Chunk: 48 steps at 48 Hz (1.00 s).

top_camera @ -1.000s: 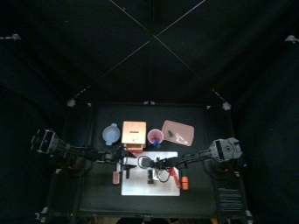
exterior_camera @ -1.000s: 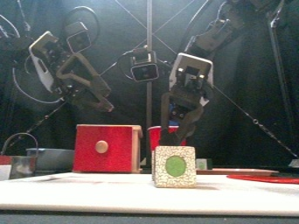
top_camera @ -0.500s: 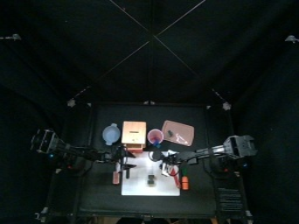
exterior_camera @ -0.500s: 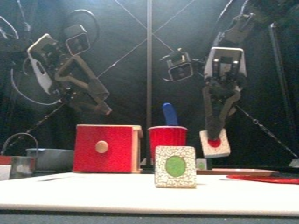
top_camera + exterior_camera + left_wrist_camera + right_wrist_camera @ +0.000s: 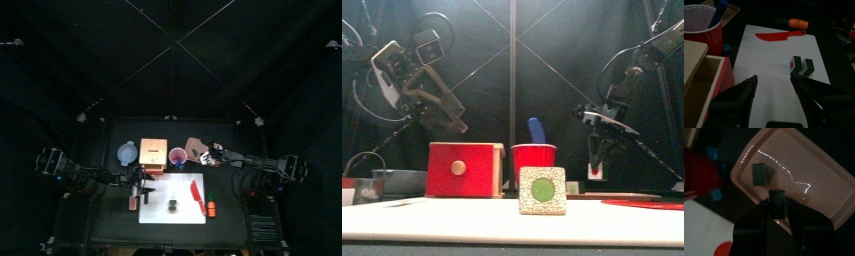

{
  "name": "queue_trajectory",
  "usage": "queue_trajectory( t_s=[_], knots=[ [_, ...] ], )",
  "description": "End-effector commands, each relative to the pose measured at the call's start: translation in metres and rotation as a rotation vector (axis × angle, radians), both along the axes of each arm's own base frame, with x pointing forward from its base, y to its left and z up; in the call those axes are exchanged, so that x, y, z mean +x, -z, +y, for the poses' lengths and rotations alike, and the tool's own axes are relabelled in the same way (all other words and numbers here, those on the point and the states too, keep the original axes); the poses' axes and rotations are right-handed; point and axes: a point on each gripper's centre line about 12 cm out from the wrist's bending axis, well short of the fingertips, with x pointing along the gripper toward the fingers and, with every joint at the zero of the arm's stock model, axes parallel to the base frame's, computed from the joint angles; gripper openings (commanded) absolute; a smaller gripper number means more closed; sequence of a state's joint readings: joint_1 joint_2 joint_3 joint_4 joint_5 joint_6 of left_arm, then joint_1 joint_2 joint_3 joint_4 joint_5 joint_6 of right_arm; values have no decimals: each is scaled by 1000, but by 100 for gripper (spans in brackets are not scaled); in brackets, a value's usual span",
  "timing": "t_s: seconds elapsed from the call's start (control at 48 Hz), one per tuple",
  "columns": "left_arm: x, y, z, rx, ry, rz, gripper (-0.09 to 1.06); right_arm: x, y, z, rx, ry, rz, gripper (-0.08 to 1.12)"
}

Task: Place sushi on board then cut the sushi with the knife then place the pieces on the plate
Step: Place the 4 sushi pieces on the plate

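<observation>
Pinching a sushi piece (image 5: 777, 197) tight in the right gripper (image 5: 777, 209) above the tray (image 5: 817, 173), near its rim, beside a second piece (image 5: 761, 173). Hovering with the left gripper (image 5: 774, 87) spread wide, empty, over bare board (image 5: 764, 60).

L arm (image 5: 83, 177) in from left, raised off the counter, left gripper (image 5: 773, 81) angled down, jaws spread wide. R arm (image 5: 265, 162) reaching in from right, right gripper (image 5: 777, 207) pointing down, jaws clamped on sushi piece (image 5: 777, 195).
</observation>
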State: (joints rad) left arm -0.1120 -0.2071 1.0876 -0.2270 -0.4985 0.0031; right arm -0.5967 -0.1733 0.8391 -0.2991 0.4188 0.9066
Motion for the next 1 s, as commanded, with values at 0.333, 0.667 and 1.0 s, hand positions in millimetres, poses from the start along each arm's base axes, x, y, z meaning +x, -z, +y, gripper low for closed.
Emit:
queue_trajectory(
  t_s=[0.333,0.667,1.0],
  knots=[
    [-5,1,1,-3,-6,-2,90,32,4,-20,12,6,18,66],
    [-5,1,1,-5,-7,-2,90,25,0,-13,9,-4,52,82],
    [1,-5,0,-8,-8,-24,90,20,-47,59,-33,-182,-92,82]
  ],
)
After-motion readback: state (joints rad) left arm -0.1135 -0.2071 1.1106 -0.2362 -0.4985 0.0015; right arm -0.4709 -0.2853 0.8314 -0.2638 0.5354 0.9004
